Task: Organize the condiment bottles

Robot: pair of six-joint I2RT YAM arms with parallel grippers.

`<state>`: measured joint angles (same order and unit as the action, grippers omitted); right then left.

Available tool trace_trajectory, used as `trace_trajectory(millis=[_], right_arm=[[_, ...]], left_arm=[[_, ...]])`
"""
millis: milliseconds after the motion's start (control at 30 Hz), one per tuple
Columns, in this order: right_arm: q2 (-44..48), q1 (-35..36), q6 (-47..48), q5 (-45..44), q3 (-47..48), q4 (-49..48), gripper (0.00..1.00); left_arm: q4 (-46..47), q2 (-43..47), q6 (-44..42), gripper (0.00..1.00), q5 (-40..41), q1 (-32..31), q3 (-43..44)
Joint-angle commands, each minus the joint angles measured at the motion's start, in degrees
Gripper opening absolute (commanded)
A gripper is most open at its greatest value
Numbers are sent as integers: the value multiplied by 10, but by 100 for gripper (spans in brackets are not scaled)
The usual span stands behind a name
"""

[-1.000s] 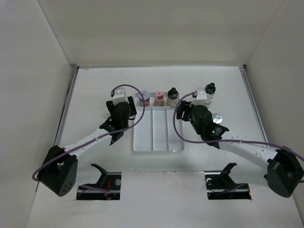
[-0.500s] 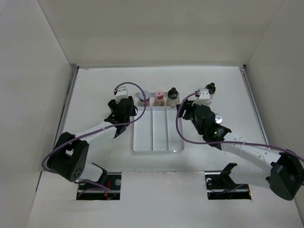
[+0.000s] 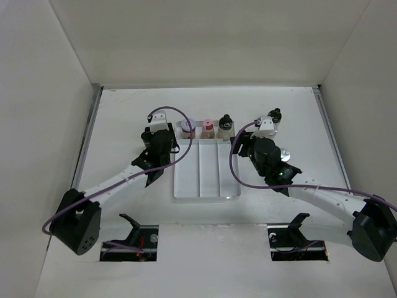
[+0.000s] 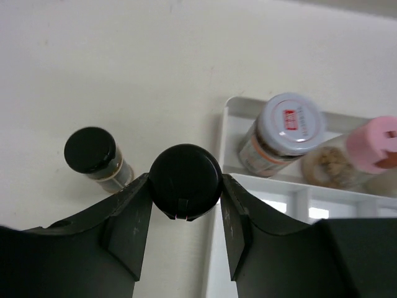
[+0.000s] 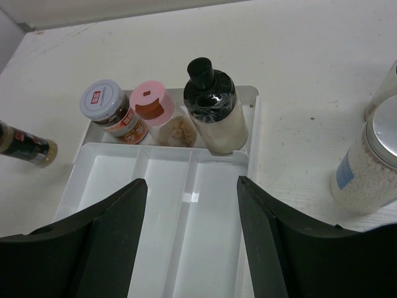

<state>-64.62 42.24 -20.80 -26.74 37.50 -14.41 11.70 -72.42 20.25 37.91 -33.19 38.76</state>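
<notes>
On the white table (image 3: 124, 112), the clear divided tray (image 3: 200, 180) lies between the two arms. The right gripper (image 5: 190, 181) hangs above the tray's long compartments, its fingers spread wide with nothing between them. The left gripper (image 4: 186, 180) sits just left of the tray's far corner, its fingers pressed against both sides of a black-lidded jar (image 4: 186, 171). That jar is held clear of the table.

In the tray's far crosswise compartment, three bottles stand upright, left to right:
- a silver-lidded spice jar (image 5: 102, 99)
- a pink-capped shaker (image 5: 149, 102)
- a clear bottle with a black knob cap

A silver-lidded jar of white grains (image 5: 372, 164) stands on the table right of the tray. A second black-lidded jar (image 4: 92, 152) stands on the table near the held one, to its left.
</notes>
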Motion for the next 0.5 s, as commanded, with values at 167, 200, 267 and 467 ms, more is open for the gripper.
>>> trace_trajectory(millis=[167, 200, 267, 467], right_arm=[[13, -2, -6, -8, -6, -42, 65], [18, -2, -6, -8, -10, -49, 65], [25, -4, -7, -9, -16, -56, 65], [29, -14, -13, -5, -21, -54, 65]], left_arm=[[26, 42, -19, 24, 30, -96, 26], [31, 28, -16, 24, 27, -108, 30], [42, -2, -12, 24, 23, -124, 35], [84, -63, -7, 24, 16, -140, 45]])
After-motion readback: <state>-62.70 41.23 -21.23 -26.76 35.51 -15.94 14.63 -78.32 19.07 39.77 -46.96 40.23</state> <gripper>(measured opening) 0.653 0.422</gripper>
